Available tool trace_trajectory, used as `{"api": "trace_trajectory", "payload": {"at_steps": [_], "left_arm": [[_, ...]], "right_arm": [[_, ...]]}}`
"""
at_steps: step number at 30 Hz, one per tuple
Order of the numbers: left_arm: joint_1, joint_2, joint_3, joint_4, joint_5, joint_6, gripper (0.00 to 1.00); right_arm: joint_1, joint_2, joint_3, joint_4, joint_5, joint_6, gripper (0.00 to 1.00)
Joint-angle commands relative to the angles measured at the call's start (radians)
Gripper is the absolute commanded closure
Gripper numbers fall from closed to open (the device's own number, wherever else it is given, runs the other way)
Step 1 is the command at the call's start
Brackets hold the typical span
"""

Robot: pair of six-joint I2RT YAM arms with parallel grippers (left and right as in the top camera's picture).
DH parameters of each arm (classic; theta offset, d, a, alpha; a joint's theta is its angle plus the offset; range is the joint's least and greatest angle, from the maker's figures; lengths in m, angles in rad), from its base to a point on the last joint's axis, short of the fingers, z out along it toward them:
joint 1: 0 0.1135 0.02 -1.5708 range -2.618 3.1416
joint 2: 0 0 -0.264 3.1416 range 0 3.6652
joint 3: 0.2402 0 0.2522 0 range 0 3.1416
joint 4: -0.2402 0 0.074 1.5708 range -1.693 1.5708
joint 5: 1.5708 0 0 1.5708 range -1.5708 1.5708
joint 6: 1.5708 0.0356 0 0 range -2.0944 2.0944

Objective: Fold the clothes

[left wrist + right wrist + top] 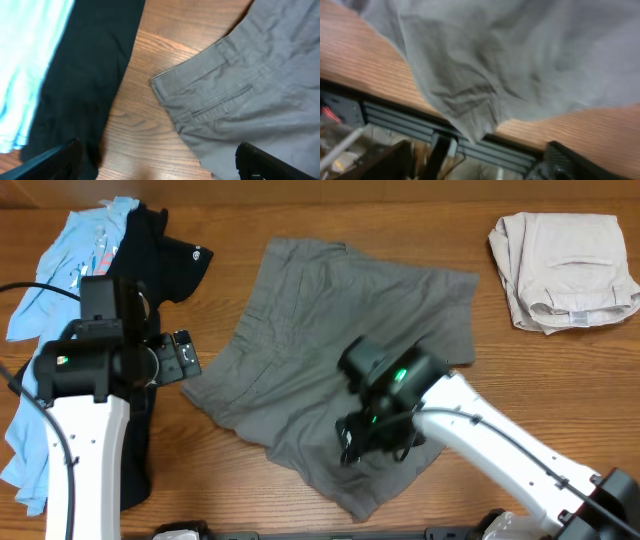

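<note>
Overhead: grey-olive shorts (330, 370) spread flat on the counter (230, 480), directly under the right pincer (350, 442), which sits above their near hem, fingers wide apart, holding nothing. The left pincer (185, 355), likewise spread and empty, hangs just left of the shorts. The black T-shirt (160, 240) and light-blue shirt (70, 260) lie further left of it. The folded beige garment (565, 270) is well right of both pincers.

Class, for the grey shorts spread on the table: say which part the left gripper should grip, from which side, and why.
Grip the shorts' waistband corner, coming in from the left gripper's own side across the bare table. That corner is a thick, doubled band lying flat with open wood beside it, so a finger could probably slide under.
</note>
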Motion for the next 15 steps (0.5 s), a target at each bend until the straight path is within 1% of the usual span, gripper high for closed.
{"api": "trace_trajectory", "payload": {"at_steps": [1,4,8,9,11,12,15], "left_arm": [[0.023,0.000,-0.100,0.070,0.057,-0.051,0.00],[0.026,0.004,-0.146,0.126,0.072,-0.051,0.00],[0.026,0.016,-0.173,0.154,0.072,-0.051,0.00],[0.026,0.022,-0.174,0.154,0.072,-0.051,0.00],[0.026,0.034,-0.174,0.157,0.072,-0.051,0.00],[0.026,0.039,-0.174,0.157,0.072,-0.050,0.00],[0.026,0.055,-0.174,0.157,0.072,-0.050,0.00]], "right_arm": [[0.125,-0.024,-0.094,0.067,0.011,0.031,0.16],[0.218,-0.023,-0.148,0.167,0.011,0.031,0.17],[0.289,-0.019,-0.211,0.264,0.030,0.073,0.20],[0.298,-0.019,-0.232,0.283,0.034,0.079,0.23],[0.301,-0.017,-0.270,0.305,0.037,0.097,0.33],[0.301,-0.015,-0.288,0.314,0.037,0.102,0.35],[0.301,-0.007,-0.333,0.329,0.037,0.134,0.36]]}}
